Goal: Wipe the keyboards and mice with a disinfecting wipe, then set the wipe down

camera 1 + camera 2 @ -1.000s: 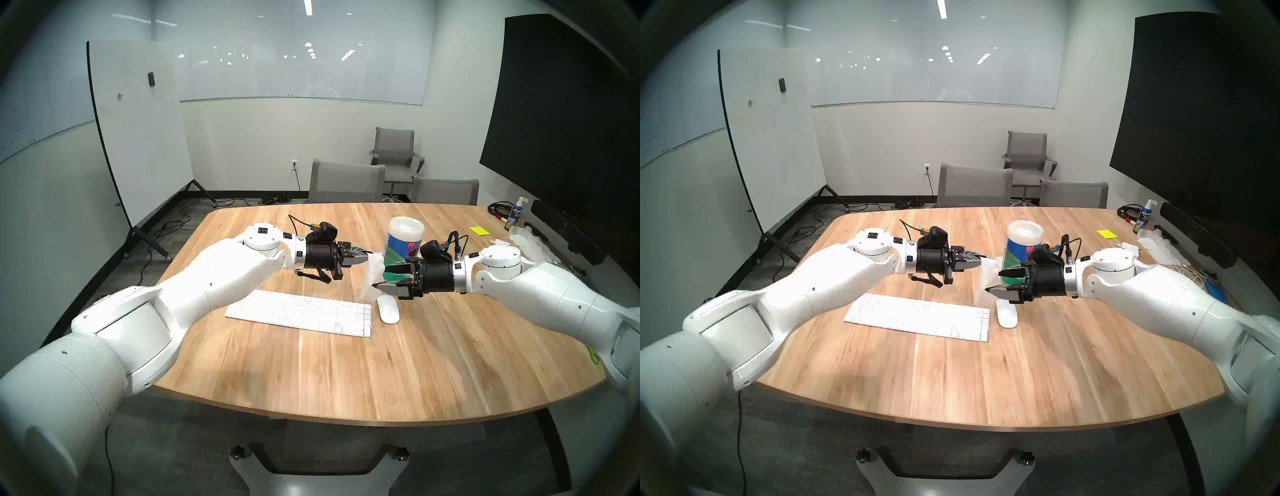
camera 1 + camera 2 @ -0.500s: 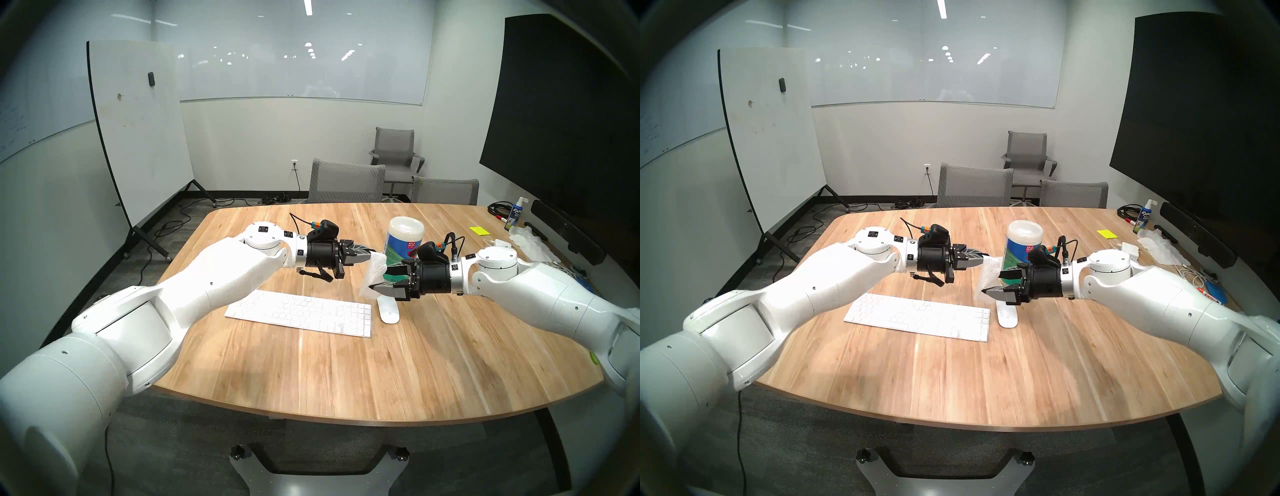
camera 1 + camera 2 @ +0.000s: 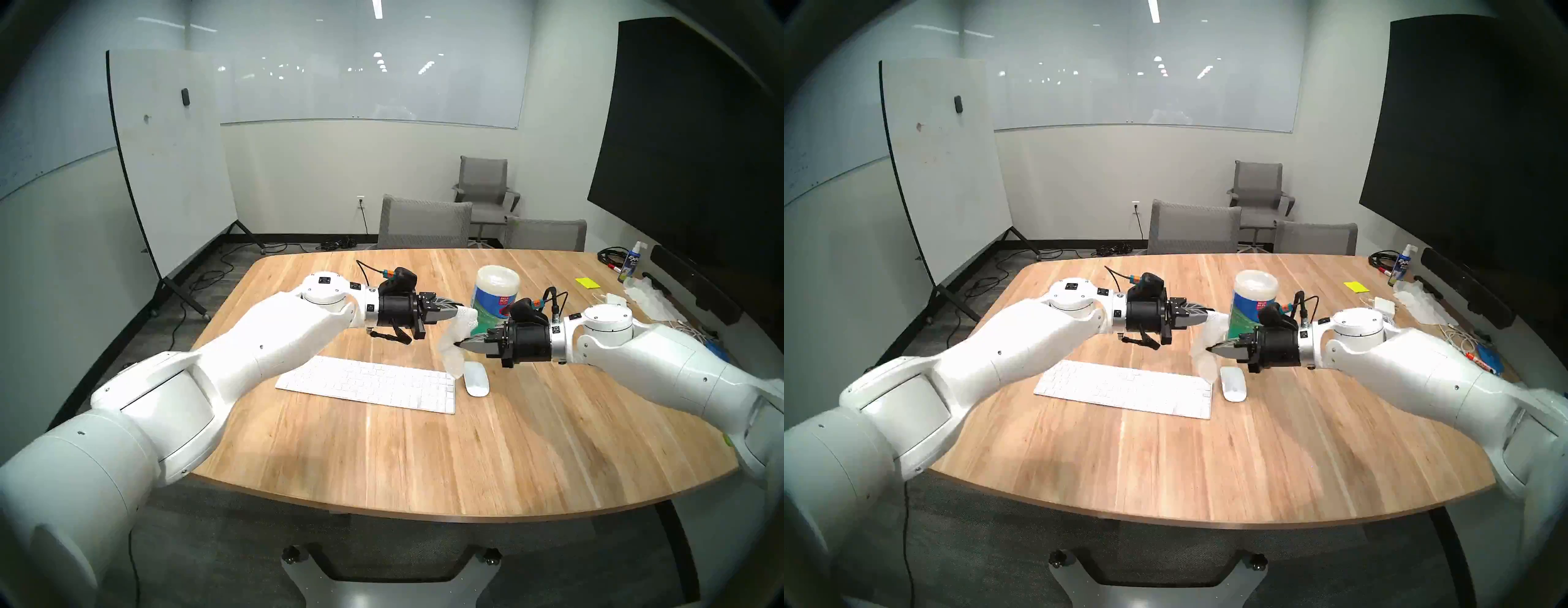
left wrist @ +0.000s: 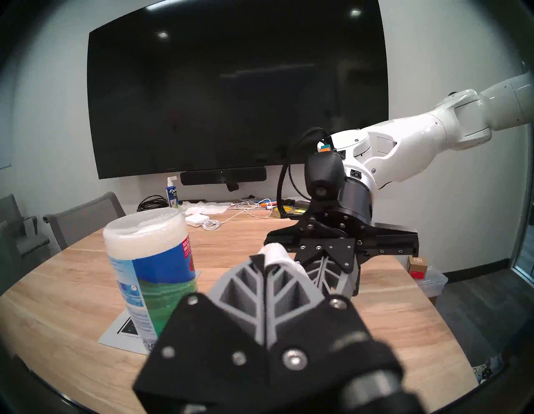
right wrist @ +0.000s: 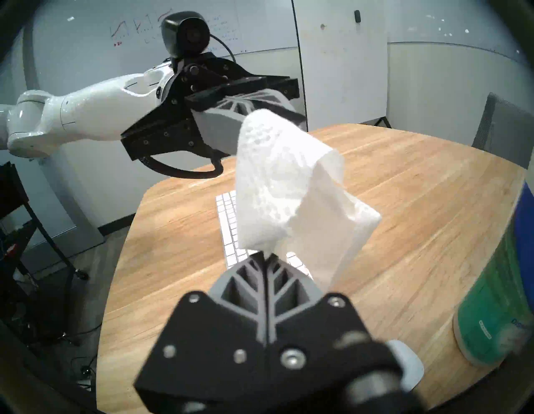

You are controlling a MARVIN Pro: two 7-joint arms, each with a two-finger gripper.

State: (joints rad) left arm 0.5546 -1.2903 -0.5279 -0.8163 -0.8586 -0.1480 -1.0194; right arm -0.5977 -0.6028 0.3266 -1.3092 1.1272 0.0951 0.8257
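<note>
Wipe point(image 5: 289, 185) pinched by both left claw point(image 3: 457, 313) and right claw point(image 5: 264, 256); only head views show mouse point(image 3: 476, 379).

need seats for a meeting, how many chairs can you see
3, all grey: one and another at the table's far edge, a third by the back wall. More may be hidden.

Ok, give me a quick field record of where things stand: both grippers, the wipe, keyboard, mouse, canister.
left gripper: shut on the wipe's upper end
right gripper: shut on the wipe lower down
wipe: in the air between both grippers, above the table
keyboard: flat on the table, untouched
mouse: just right of the keyboard, below the right gripper
canister: upright behind the grippers
wiping: not started
</note>
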